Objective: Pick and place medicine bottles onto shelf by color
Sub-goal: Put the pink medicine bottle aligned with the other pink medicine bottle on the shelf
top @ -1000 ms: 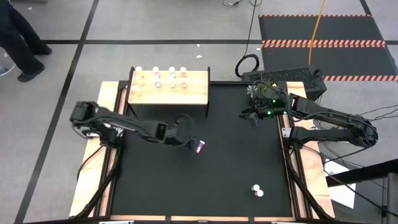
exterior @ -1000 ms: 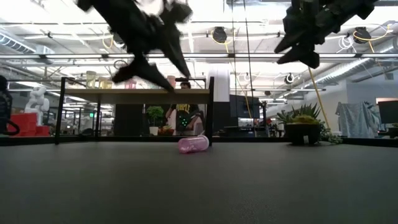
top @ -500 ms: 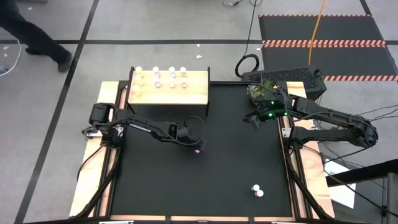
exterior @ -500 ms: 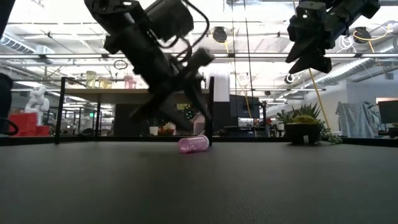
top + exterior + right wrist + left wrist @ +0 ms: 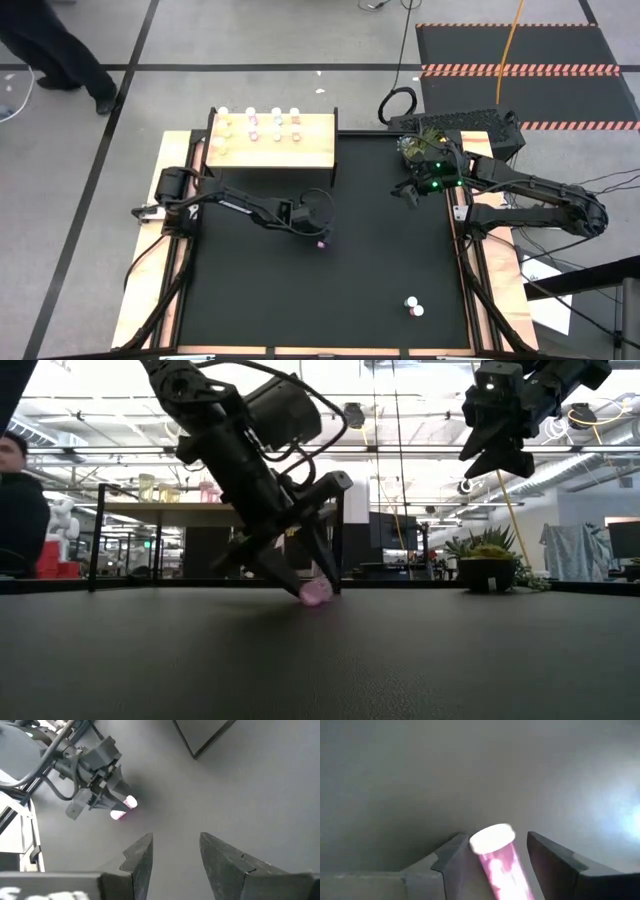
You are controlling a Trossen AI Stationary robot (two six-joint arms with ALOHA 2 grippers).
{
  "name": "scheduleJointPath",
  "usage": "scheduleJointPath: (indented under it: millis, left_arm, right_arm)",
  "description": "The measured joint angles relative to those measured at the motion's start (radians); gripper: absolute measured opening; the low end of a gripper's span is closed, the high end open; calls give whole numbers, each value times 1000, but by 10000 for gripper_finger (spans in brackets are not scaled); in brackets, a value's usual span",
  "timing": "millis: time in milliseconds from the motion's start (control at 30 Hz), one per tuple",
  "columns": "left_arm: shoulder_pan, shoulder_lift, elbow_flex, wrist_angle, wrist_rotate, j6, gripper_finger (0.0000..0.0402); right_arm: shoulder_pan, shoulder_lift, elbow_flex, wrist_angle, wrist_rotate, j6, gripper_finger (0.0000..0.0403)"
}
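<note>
Left gripper (image 5: 319, 238) is down at the tabletop (image 5: 390, 270) near its middle, fingers (image 5: 451, 862) spread around a pink bottle (image 5: 322, 243) lying on its side. White cap points away from the wrist. One finger touches the bottle's side, the other stands just off it, so not clenched. Bottle rests on the mat in the low view (image 5: 316, 592).

Right gripper (image 5: 408, 190) hangs high near the plant (image 5: 414, 146) at the far right, fingers (image 5: 141, 856) apart, holding nothing.

Shelf (image 5: 305, 148) sits at the far left corner, well apart from the grasp. Bottles already stand in rows across most of its width; its right end and most of its near side are bare.

2 more bottles (image 5: 412, 306) lie near the front edge, right of center. Wide open mat between them and the left gripper.
</note>
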Motion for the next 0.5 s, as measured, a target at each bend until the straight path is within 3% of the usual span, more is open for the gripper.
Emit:
scheduleJointPath:
  millis: [500]
  left_arm:
    - [29, 8, 43, -122, -15, 35, 202]
  right_arm:
    - [3, 0, 0, -26, -1, 46, 157]
